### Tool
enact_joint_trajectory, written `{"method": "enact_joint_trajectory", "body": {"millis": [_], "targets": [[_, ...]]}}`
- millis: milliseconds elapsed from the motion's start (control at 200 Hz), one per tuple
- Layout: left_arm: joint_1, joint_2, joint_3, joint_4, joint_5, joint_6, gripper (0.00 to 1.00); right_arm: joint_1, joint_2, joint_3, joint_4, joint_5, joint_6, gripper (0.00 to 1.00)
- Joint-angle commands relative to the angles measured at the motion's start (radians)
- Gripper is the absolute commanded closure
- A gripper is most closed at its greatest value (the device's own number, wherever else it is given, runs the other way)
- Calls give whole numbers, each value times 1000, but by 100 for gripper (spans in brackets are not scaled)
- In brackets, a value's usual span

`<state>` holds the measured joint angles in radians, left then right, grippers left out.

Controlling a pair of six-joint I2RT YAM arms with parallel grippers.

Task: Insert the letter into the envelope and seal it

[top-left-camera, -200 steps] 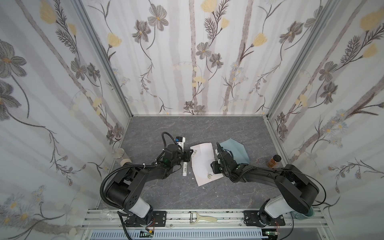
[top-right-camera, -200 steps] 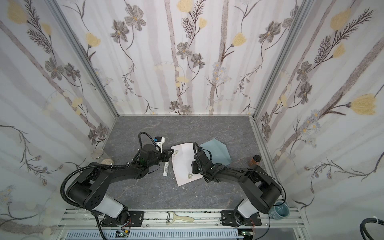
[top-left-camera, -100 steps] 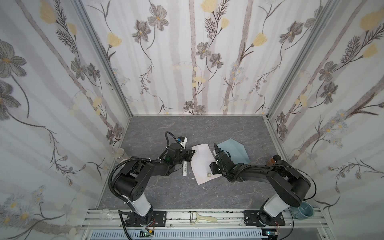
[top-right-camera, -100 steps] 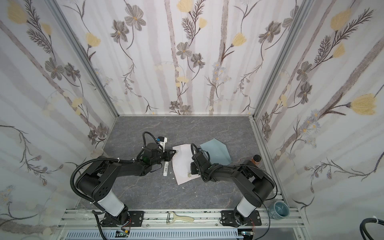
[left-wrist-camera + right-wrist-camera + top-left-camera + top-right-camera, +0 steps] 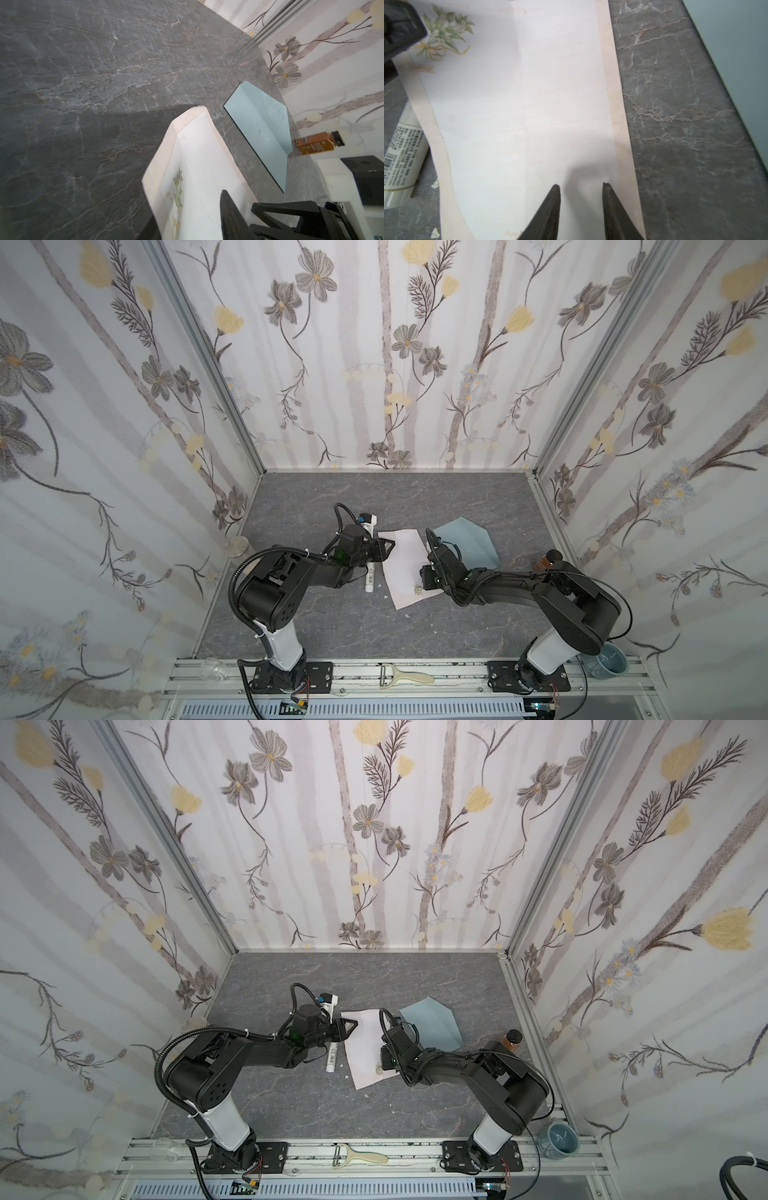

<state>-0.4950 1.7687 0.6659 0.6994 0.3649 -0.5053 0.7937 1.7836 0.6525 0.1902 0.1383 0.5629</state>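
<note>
Thin pale pinkish-white paper letter (image 5: 529,104): likely light, floppy, easily creased; pinch far-left corner. Left tool (image 5: 387,548) spread there; right tool (image 5: 581,187) spread over sheet.

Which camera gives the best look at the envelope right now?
The left wrist view: the envelope lies whole, close and uncovered. Both top views show it small, partly behind the right arm. The right wrist view catches only an edge.

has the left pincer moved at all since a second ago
Yes. Against the glue stick, which stays put, the left pincer has shifted slightly right in both top views, its tips now over the left edge of the letter.
</note>
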Motion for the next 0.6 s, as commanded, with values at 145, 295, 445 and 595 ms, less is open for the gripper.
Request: {"method": "enact_joint_trajectory", "body": {"millis": [145, 295, 445, 595], "targets": [[4, 49, 60, 41, 2, 4, 62, 9, 6, 2, -51, 44, -8, 64], [13, 96, 102, 41, 11, -6, 61, 15, 8, 7, -57, 52, -8, 64], [21, 133, 129, 41, 22, -12, 61, 19, 13, 12, -67, 70, -11, 65], [21, 130, 129, 44, 50, 3, 65, 19, 17, 15, -72, 77, -10, 65]]}}
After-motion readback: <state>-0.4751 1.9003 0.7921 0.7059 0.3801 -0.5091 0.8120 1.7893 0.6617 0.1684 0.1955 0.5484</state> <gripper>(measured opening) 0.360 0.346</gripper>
